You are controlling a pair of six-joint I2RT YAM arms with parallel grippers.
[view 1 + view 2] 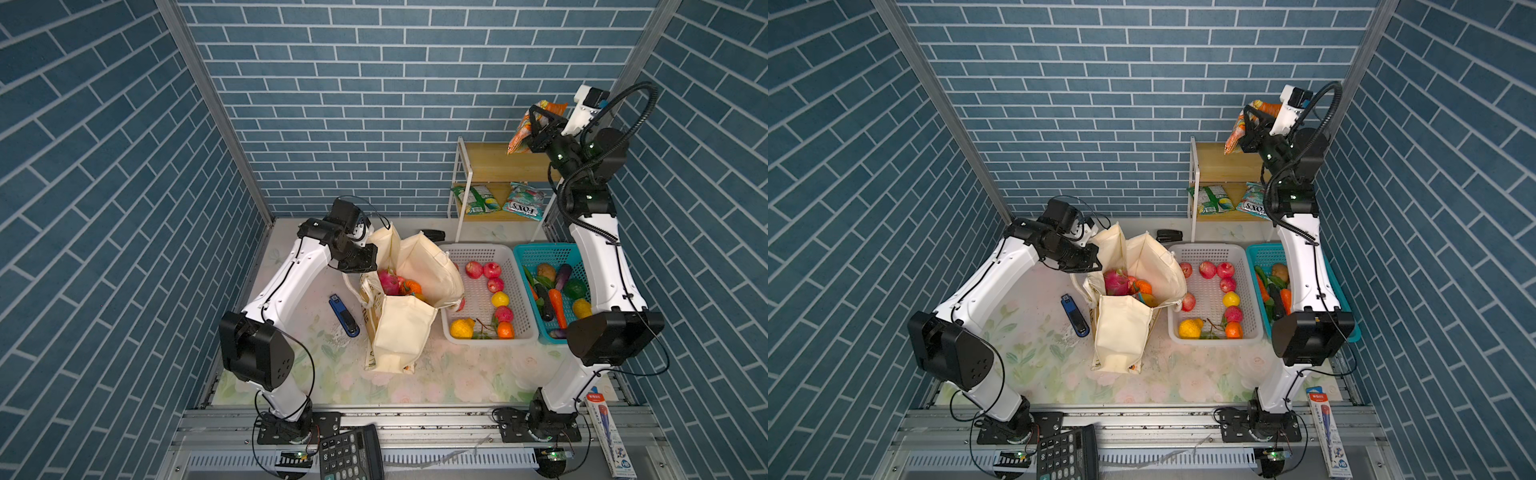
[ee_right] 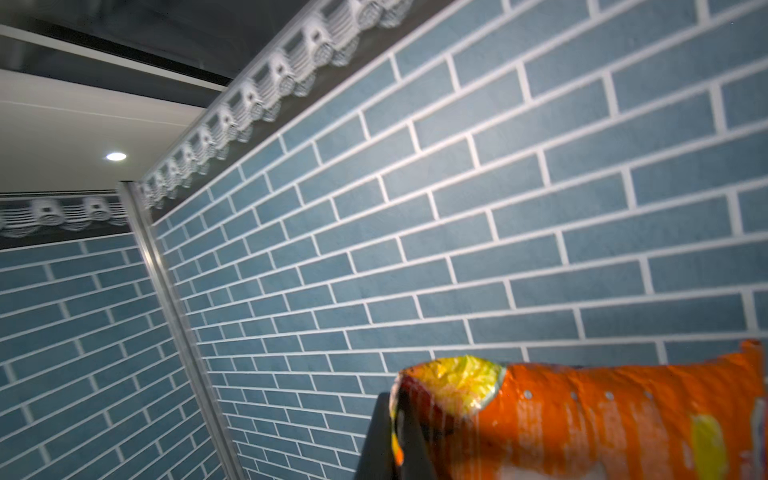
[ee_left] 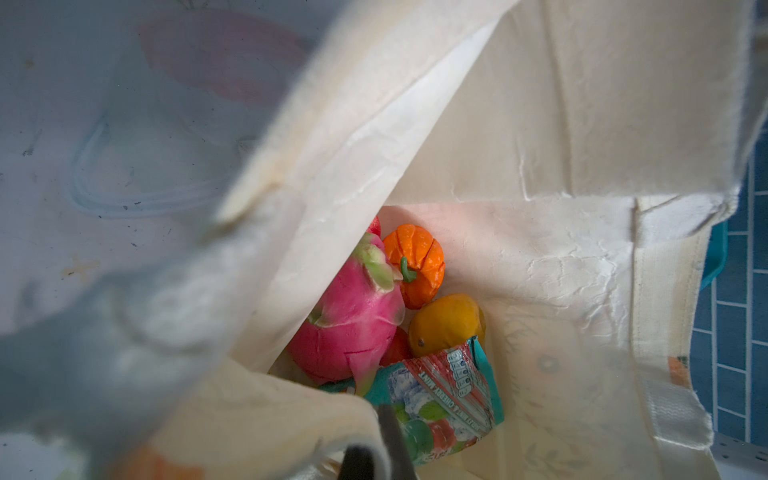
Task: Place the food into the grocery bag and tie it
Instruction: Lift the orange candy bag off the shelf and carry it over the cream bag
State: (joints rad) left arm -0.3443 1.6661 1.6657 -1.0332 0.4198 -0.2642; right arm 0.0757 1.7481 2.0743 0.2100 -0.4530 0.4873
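Observation:
The cream grocery bag (image 1: 405, 332) (image 1: 1121, 332) stands open in the middle of the table. My left gripper (image 1: 365, 259) (image 3: 374, 449) is shut on its left rim, with the cloth pinched between the fingers. Inside lie a magenta dragon fruit (image 3: 349, 320) (image 1: 388, 280), an orange fruit (image 3: 415, 262), a yellow-orange fruit (image 3: 446, 322) and a teal snack packet (image 3: 449, 395). My right gripper (image 1: 534, 124) (image 1: 1250, 124) (image 2: 395, 436) is raised high above the shelf at the back right. It is shut on the edge of an orange snack packet (image 1: 519, 137) (image 2: 602, 424), which hangs in the air.
A white basket (image 1: 478, 249) of fruit and a teal basket (image 1: 540, 249) of vegetables stand right of the bag. The wooden shelf (image 1: 490, 162) holds two more packets (image 1: 476, 199) (image 1: 523, 205). A blue stapler (image 1: 344, 316) lies left of the bag, and a calculator (image 1: 351, 455) sits at the front.

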